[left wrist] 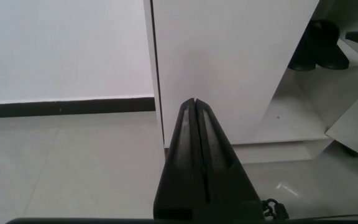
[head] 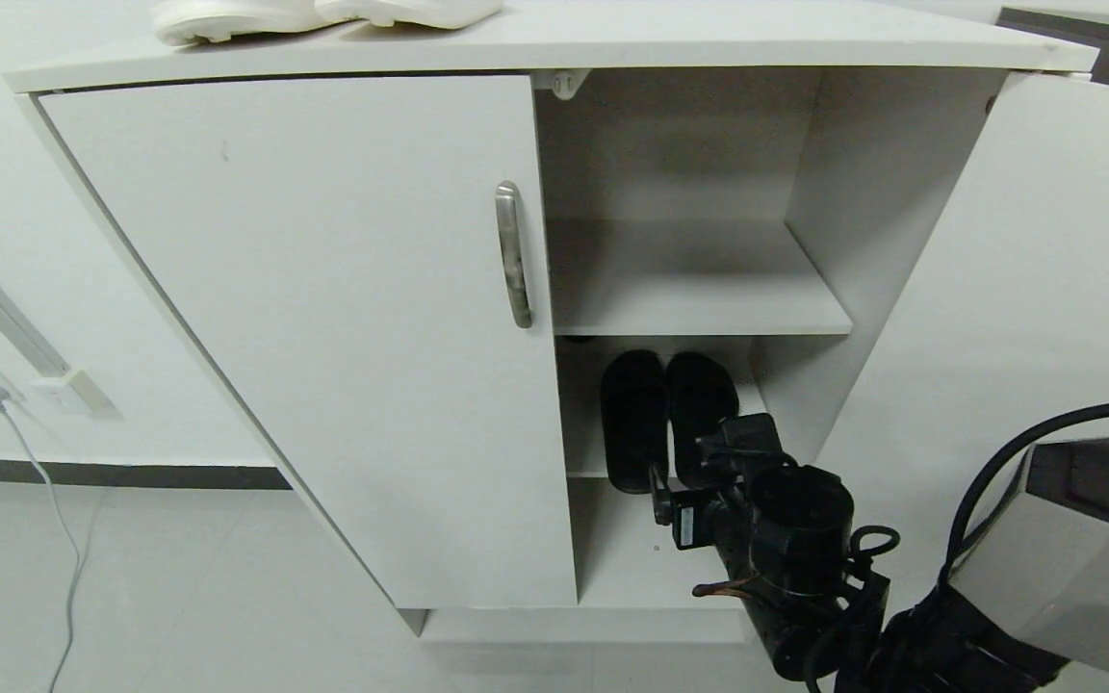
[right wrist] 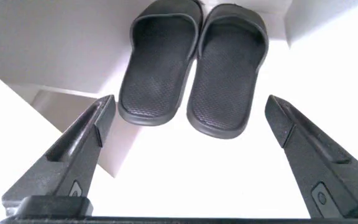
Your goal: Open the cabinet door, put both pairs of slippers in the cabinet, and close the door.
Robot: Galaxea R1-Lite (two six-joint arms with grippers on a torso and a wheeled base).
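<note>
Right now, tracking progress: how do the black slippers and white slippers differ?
The black slippers are dark and lie inside the cabinet on a lower shelf; the white slippers are pale and sit on its top, not yet stowed. Both pairs lie side by side.

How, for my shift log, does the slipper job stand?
Done: the right cabinet door stands open and the black slippers sit on a lower shelf. In hand: the right gripper is open in front of them, holding nothing; the left gripper is shut. Left: the white slippers lie on the cabinet top, and the door needs closing.
</note>
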